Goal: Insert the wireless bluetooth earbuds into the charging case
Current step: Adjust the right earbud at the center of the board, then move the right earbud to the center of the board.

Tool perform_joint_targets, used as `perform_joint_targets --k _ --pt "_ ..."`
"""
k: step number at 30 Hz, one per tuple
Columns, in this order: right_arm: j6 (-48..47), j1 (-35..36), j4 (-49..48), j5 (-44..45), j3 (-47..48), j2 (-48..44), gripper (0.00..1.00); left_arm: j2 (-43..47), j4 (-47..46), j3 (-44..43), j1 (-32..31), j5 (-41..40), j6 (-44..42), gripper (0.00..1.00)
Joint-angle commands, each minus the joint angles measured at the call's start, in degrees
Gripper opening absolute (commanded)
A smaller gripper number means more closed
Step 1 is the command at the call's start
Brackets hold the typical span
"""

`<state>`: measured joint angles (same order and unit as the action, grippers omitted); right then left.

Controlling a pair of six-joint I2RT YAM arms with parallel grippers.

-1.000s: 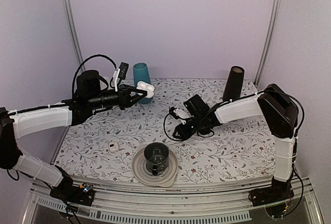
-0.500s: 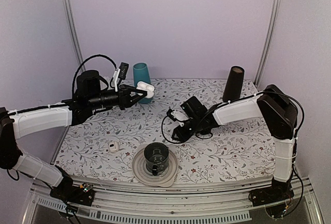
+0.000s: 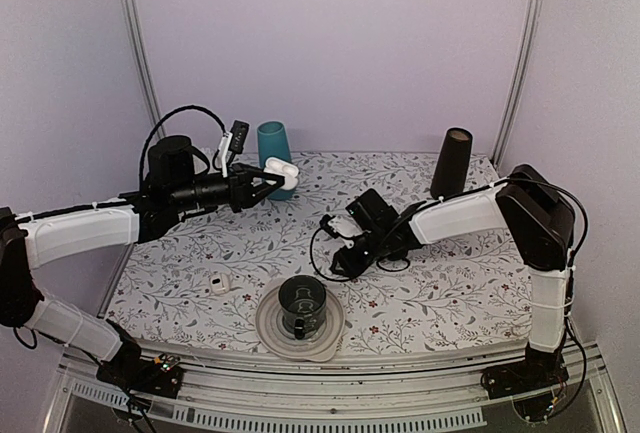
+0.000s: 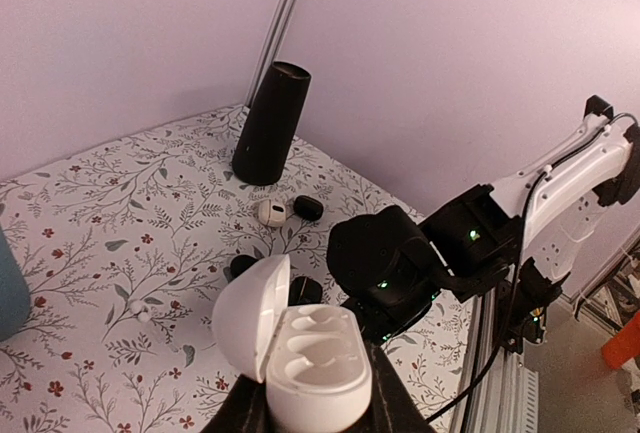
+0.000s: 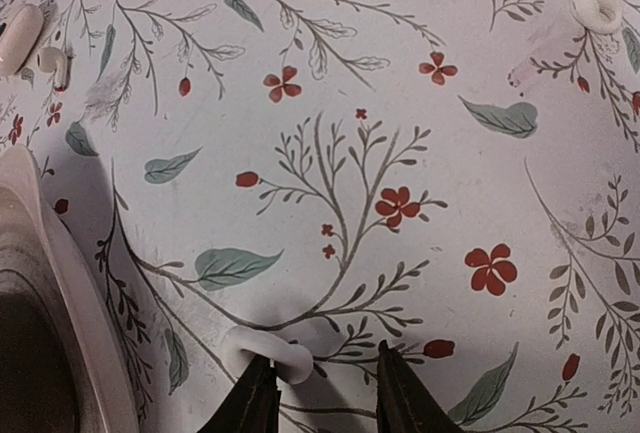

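Tablecloth (image 3: 450, 293) — floral, walls (image 3: 340, 43) lilac, charging case (image 3: 281, 167) aloft

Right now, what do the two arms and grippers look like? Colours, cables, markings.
Both have white link shells and black joints. Left arm has a black cylinder near the wrist, a black cable looped over it. Right arm has a bulky black elbow and green lights on its black wrist. Left gripper and right gripper: black tapered fingers. No lettering visible.

Floral tabletop (image 3: 450, 283). Back: teal cup (image 3: 272, 153) left, black cylinder (image 3: 452, 161) right. Front centre: plate (image 3: 268, 338) (dark cup (image 3: 302, 303) on it). White piece (image 3: 219, 283) near left edge. Black oval (image 4: 308, 208) near cylinder.
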<state>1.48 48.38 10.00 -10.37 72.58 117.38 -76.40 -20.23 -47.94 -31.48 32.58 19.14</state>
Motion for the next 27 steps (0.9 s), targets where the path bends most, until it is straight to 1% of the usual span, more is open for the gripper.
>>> perform_joint_targets --k 1,11,15,21,27 --pt "0.57 1.65 1.37 0.41 -0.04 0.35 0.34 1.56 -0.41 0.22 0.64 0.63 0.02 0.0" --pt "2.58 3.06 -0.27 1.7 -2.53 -1.98 0.36 1.79 -0.37 0.41 0.64 0.56 0.02 0.0" --pt "3.41 2.8 -0.92 5.64 -2.49 -1.7 0.36 1.78 -0.34 0.36 0.68 0.56 0.02 0.0" --pt "10.7 -0.63 -0.42 10.3 -2.87 -2.39 0.33 1.78 0.18 0.0 0.66 0.49 -0.06 0.0" --pt "17.41 -1.87 -0.48 15.31 -7.66 -6.54 0.32 1.14 0.47 -0.6 0.61 0.73 -0.06 0.0"
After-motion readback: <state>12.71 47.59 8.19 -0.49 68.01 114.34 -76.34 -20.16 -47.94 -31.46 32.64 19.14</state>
